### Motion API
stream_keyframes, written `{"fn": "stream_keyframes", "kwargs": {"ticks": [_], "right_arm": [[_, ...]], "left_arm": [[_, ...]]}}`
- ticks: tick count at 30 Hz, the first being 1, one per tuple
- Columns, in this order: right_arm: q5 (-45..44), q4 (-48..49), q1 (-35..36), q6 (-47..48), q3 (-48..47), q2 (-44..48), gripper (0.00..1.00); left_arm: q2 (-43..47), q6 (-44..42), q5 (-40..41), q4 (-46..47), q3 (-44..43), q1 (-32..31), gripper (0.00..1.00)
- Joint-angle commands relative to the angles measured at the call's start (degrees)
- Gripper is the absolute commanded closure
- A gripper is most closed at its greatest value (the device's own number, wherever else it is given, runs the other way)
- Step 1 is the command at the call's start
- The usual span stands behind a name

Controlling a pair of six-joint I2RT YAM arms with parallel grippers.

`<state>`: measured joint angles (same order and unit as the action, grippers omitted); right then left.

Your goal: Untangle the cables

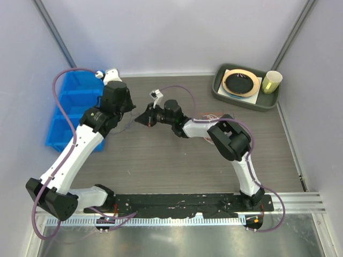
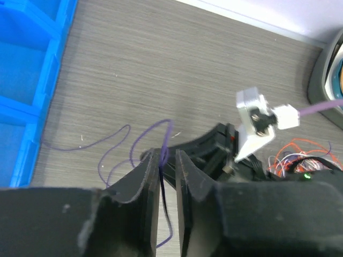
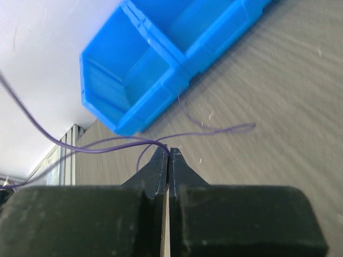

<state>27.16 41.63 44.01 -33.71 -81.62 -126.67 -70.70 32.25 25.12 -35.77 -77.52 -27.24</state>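
A thin purple cable (image 2: 115, 140) lies in loose loops on the grey table. It rises between the fingers of my left gripper (image 2: 168, 156), whose jaws stand slightly apart around it without clamping. My right gripper (image 3: 169, 152) is shut on the same purple cable (image 3: 107, 143) at its fingertips. In the top view the left gripper (image 1: 130, 110) and the right gripper (image 1: 138, 120) nearly meet at the table's middle left. The orange-red and white tangle (image 2: 300, 156) lies behind the right wrist, partly hidden by it, and also shows in the top view (image 1: 210, 114).
A blue compartment bin (image 1: 67, 110) stands at the left wall, close to both grippers (image 3: 161, 59). A dark tray (image 1: 221, 89) at the back right holds a plate and a yellow-green cup (image 1: 271, 81).
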Motion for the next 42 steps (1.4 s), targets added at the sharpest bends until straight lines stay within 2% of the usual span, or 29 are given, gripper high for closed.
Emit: {"fn": "stream_keyframes", "kwargs": {"ticks": [1, 2, 3, 5, 6, 7, 9, 10, 11, 13, 17, 21, 26, 29, 34, 39, 42], "right_arm": [[-5.52, -0.66, -0.59, 5.76, 8.13, 15.29, 0.99], [-6.49, -2.32, -0.85, 7.16, 10.41, 17.66, 0.99], [-7.63, -7.56, -1.38, 8.3, 11.04, 21.52, 0.99], [-12.28, -13.82, -1.47, 10.85, 12.53, 25.75, 0.99], [-14.04, -21.25, -1.47, 13.47, 12.46, 27.51, 0.99], [-15.8, -25.06, -1.56, 14.63, 12.19, 30.92, 0.99], [-21.78, -35.49, -1.56, 17.35, 11.49, 33.93, 0.99], [-25.89, -38.43, -1.82, 17.89, 11.58, 36.73, 0.99], [-26.88, -43.68, -2.08, 18.85, 12.01, 38.41, 0.99], [-34.07, -47.67, -3.31, 18.69, 13.15, 42.81, 0.99], [-39.28, -56.65, -6.65, 19.21, 13.86, 48.79, 0.99], [-34.82, -61.57, -7.53, 20.88, 11.24, 50.91, 0.99], [-30.15, -68.16, -7.53, 19.57, 7.01, 48.63, 0.99], [-28.04, -72.2, -7.53, 17.56, 3.41, 46.7, 0.99], [-20.75, -74.67, -7.54, 14.03, -0.72, 45.2, 0.99], [-20.65, -76.17, -7.53, 11.92, -3.09, 43.62, 0.99], [-17.5, -76.34, -7.53, 10.25, -4.33, 42.74, 0.99]], "left_arm": [[2.84, 0.01, -1.64, 1.57, 4.63, 0.26, 0.69], [3.19, -0.08, -2.96, 3.67, 5.96, 0.26, 0.61], [3.46, -0.08, -5.85, 4.47, 7.28, 0.26, 0.39], [4.25, -0.35, -8.41, 6.84, 10.88, 0.26, 0.18], [4.69, -0.43, -9.56, 7.55, 11.85, 0.26, 0.03], [5.21, -0.69, -12.44, 8.16, 13.6, 0.26, 0.0], [6.18, -1.22, -14.83, 9.75, 15.8, 0.26, 0.0], [7.49, -1.49, -18.5, 11.15, 16.6, 0.18, 0.0], [8.2, -1.49, -20.36, 11.77, 18.26, 0.26, 0.0], [11.26, -1.23, -28.6, 15.8, 20.55, 0.17, 0.0], [16.28, 0.0, -38.73, 25.73, 28.36, 0.26, 0.0], [16.47, -1.66, -43.92, 29.78, 30.14, 0.17, 0.0], [13.13, -5.0, -53.4, 34.88, 29.88, -0.26, 0.0], [11.02, -7.98, -54.31, 40.33, 30.32, -2.72, 0.0], [3.91, -13.43, -48.51, 45.17, 29.18, -7.55, 0.0], [-3.12, -12.39, -52.11, 49.29, 26.1, -9.22, 0.0], [-6.03, -14.23, -46.16, 49.66, 24.52, -11.16, 0.0]]}}
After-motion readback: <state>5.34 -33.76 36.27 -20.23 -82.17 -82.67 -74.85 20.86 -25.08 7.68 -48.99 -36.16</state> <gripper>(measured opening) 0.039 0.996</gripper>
